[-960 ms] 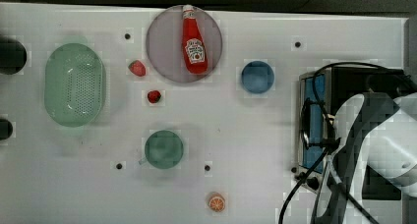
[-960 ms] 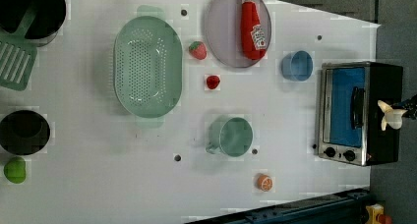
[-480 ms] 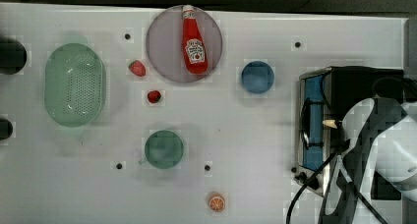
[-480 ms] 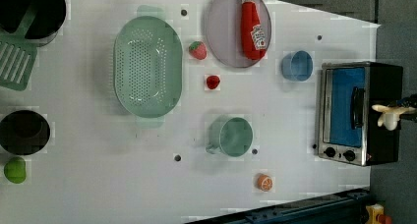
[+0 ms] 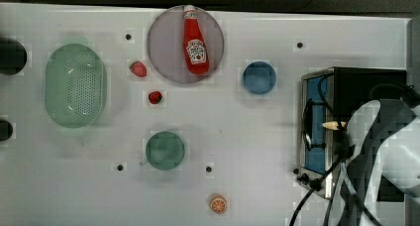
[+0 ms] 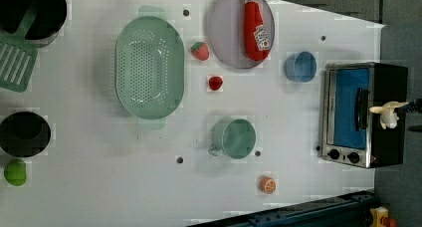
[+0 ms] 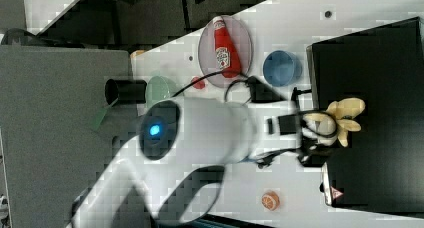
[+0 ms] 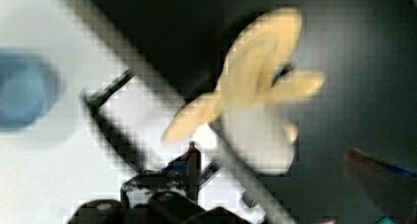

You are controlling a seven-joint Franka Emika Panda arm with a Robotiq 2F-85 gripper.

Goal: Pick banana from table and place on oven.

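The pale yellow banana (image 7: 344,116) rests on the oven's black top (image 7: 370,63), close to its front edge, with its peel lobes spread out. It also shows in the left view as the banana (image 6: 388,112) on the oven (image 6: 393,82), and in the top view as a banana tip (image 5: 334,124) poking out from under my white arm. My gripper (image 7: 322,133) hovers right at the banana and is open. In the wrist view the banana (image 8: 255,101) lies free, with one finger (image 8: 373,180) well off to its side. The white table (image 5: 247,137) carries the oven (image 5: 366,87).
A ketchup bottle (image 5: 195,42) lies on a grey plate (image 5: 163,47). A blue cup (image 5: 259,78) sits near the oven, with a green mug (image 5: 165,150), a green colander (image 5: 74,92), two strawberries (image 5: 138,68) and an orange slice (image 5: 218,204) further off. Black cables (image 5: 317,206) hang by the oven's front.
My arm has shifted a little toward the top view's bottom over the oven. The banana has crept slightly toward the left view's left, onto the oven's top.
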